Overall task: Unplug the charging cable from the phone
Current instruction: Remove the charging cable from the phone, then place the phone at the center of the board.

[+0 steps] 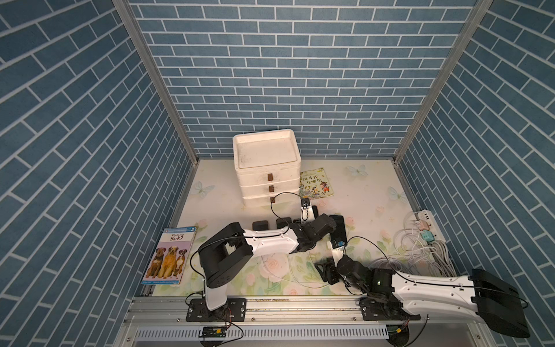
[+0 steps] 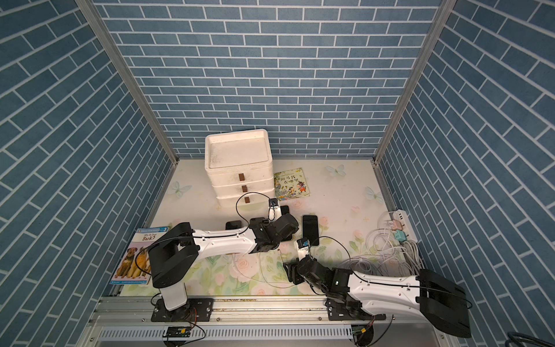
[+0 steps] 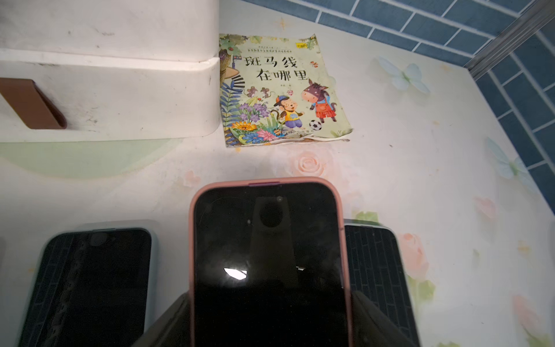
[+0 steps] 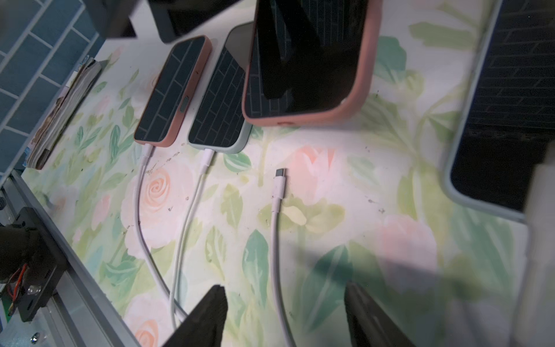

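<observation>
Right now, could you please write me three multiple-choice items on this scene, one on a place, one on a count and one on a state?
1. Relative to the pink-cased phone, the loose cable plug is: A. plugged into it; B. on the table, apart from it; C. lying on its screen.
2. In the right wrist view, how many phones visibly have a white cable plugged in? A. none; B. two; C. four.
3. The right gripper is: A. open; B. shut on the cable; C. shut on a book.

Answers:
1. B, a strip of bare table separates plug and phone.
2. B, the salmon-cased phone and the pale green-cased phone each have one.
3. A, its fingers stand apart with the cable lying between them.
</observation>
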{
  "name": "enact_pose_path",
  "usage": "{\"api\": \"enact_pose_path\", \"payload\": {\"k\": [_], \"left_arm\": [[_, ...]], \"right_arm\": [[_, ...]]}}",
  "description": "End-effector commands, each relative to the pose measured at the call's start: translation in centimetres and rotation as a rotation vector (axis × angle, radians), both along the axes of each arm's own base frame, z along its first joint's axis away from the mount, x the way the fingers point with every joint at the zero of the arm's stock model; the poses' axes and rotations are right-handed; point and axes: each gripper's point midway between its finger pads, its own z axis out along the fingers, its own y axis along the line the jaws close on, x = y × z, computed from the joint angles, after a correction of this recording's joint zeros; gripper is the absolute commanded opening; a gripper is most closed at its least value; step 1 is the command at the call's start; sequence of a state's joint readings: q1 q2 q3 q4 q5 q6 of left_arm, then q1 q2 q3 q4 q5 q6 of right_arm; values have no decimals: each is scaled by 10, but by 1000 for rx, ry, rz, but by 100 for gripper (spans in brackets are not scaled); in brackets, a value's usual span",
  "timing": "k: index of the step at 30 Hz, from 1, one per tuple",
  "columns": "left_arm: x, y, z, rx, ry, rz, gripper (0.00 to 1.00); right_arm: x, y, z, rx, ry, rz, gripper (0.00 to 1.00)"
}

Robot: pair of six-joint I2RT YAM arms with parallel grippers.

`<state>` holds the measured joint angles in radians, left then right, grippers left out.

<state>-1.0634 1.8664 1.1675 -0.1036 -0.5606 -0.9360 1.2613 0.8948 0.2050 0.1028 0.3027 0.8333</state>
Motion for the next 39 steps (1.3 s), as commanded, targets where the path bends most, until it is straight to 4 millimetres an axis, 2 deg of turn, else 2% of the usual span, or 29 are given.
{"api": "enact_pose_path", "payload": {"k": [1, 4, 9, 15, 16, 17, 18, 19, 20, 21, 22, 24, 28, 31, 34, 37, 39], "left_arm": [[9, -2, -11, 46, 34, -5, 0], [9, -9, -29, 73, 72, -33, 0], [6, -14, -52, 120, 130, -57, 0], [-6, -11, -76, 138, 211, -77, 1], [-8, -10, -78, 135, 220, -81, 13], [-10, -10, -79, 125, 225, -83, 34], [-12, -11, -78, 111, 228, -88, 46], [-14, -11, -78, 100, 231, -97, 55], [-15, -12, -75, 83, 229, -107, 65], [-15, -15, -70, 64, 222, -115, 84], [-15, -16, -64, 50, 213, -118, 97], [-13, -17, -51, 33, 188, -120, 100], [-6, -13, -11, 28, 101, -98, 100], [-5, 3, 22, 51, 11, -56, 100], [-7, 31, 47, 65, -73, -7, 100], [-14, 52, 54, 43, -116, -38, 100], [-19, 68, 45, 4, -90, -54, 100]], "right_arm": [[17, -18, 19, 1, -49, -116, 71], [23, -27, 30, 39, -58, -168, 72], [27, -31, 51, 91, -81, -201, 72], [34, -37, 60, 95, -92, -249, 73], [36, -40, 60, 89, -89, -266, 73], [37, -43, 60, 85, -89, -281, 74], [39, -45, 60, 82, -87, -293, 74], [40, -47, 60, 79, -87, -302, 74], [40, -47, 61, 80, -87, -305, 74], [41, -48, 61, 79, -88, -305, 74], [41, -47, 62, 79, -89, -302, 74], [41, -46, 64, 78, -92, -296, 74], [39, -40, 67, 83, -96, -266, 75], [39, -33, 71, 98, -101, -241, 75], [38, -25, 73, 92, -100, -211, 76], [40, -15, 75, 80, -101, -189, 76], [41, -9, 76, 73, -103, -178, 76]]}}
